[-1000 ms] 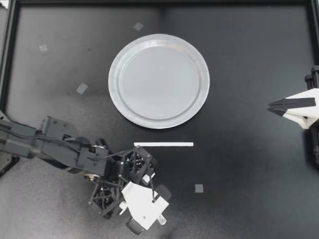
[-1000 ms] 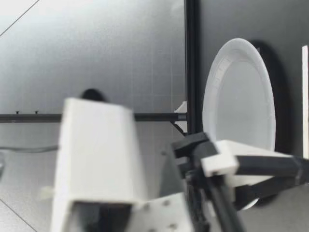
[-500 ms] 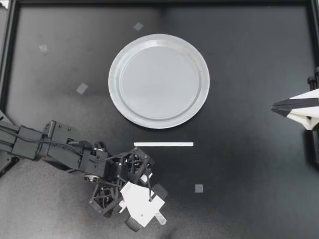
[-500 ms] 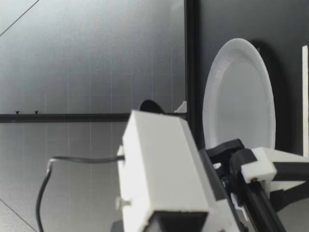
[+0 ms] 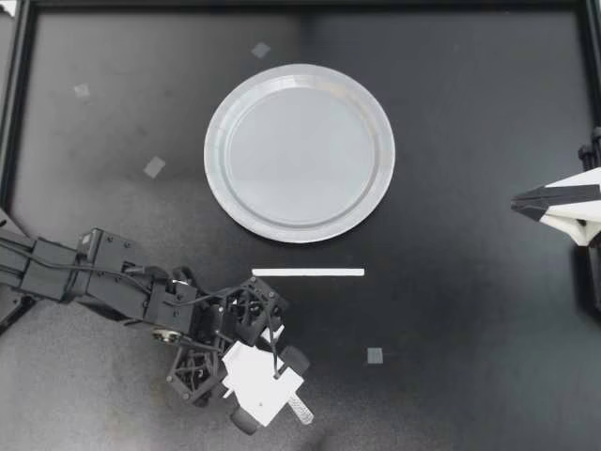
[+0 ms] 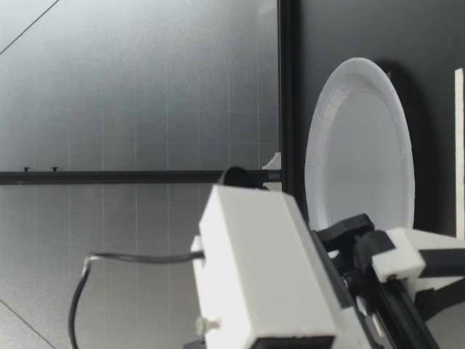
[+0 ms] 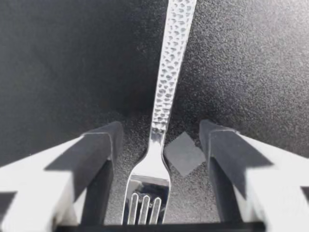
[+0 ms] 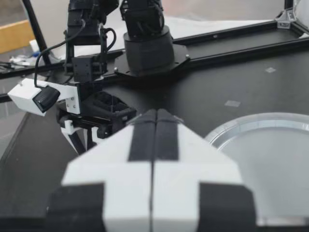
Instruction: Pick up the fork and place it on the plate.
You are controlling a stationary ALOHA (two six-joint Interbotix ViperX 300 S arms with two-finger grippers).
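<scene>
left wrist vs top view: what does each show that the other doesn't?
Left wrist only: the tines and neck of the fork, lying between the open left jaws and touched by neither; a tape square beside the neck. Top only: the plate, the white strip near it, the shut right jaws. Both: the fork's hammered handle, though the top view shows only its end past the wrist.

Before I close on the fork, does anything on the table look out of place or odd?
Nothing is spilled or damaged. The fork lies flat between the open fingers of my left claw. One oddity: a grey tape square sits beside the fork's neck, inside the claw's span, and might get pinched.
</scene>
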